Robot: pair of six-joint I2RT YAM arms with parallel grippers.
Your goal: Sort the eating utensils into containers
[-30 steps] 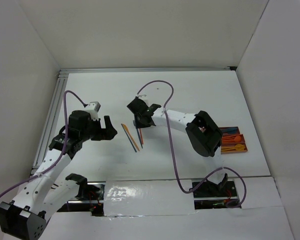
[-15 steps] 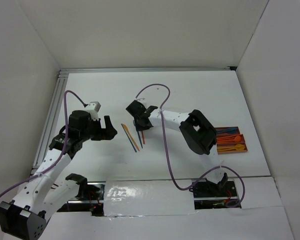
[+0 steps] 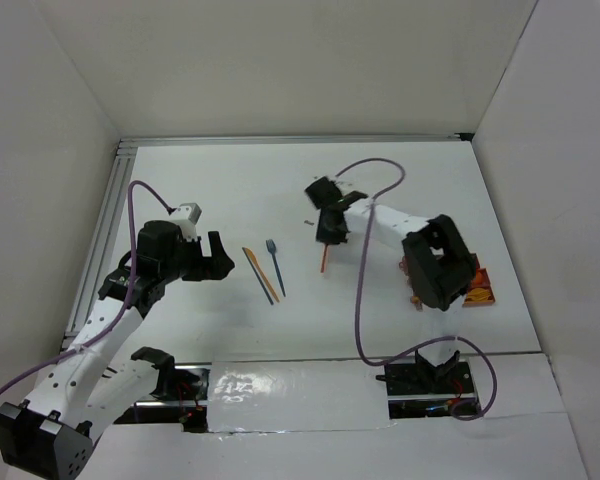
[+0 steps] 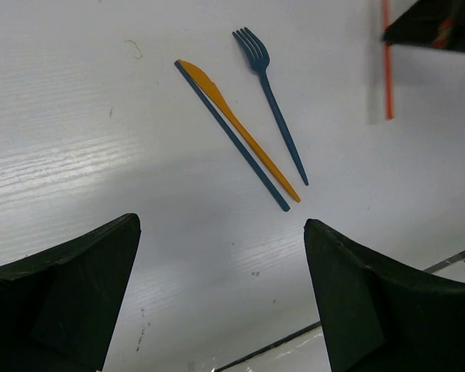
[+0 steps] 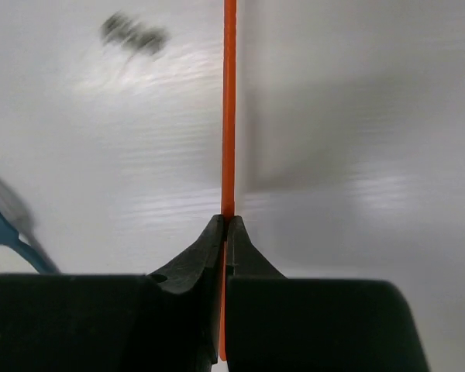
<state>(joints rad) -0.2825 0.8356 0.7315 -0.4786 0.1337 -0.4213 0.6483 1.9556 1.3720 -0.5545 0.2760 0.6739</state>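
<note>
Right claw (image 3: 327,240) has carried orange stick (image 3: 323,262) rightward, clear of blue fork (image 3: 277,268).

The white counter (image 3: 220,180) carries three utensils left of its middle. An orange knife (image 4: 226,113) lies with a blue stick (image 4: 232,137) close along its side, both slanting the same way. A blue fork (image 4: 279,116) lies just beside them, apart from the pair, its tines toward the far edge. Near the right edge sits a reddish-brown container (image 3: 480,288), only partly in view.
</note>
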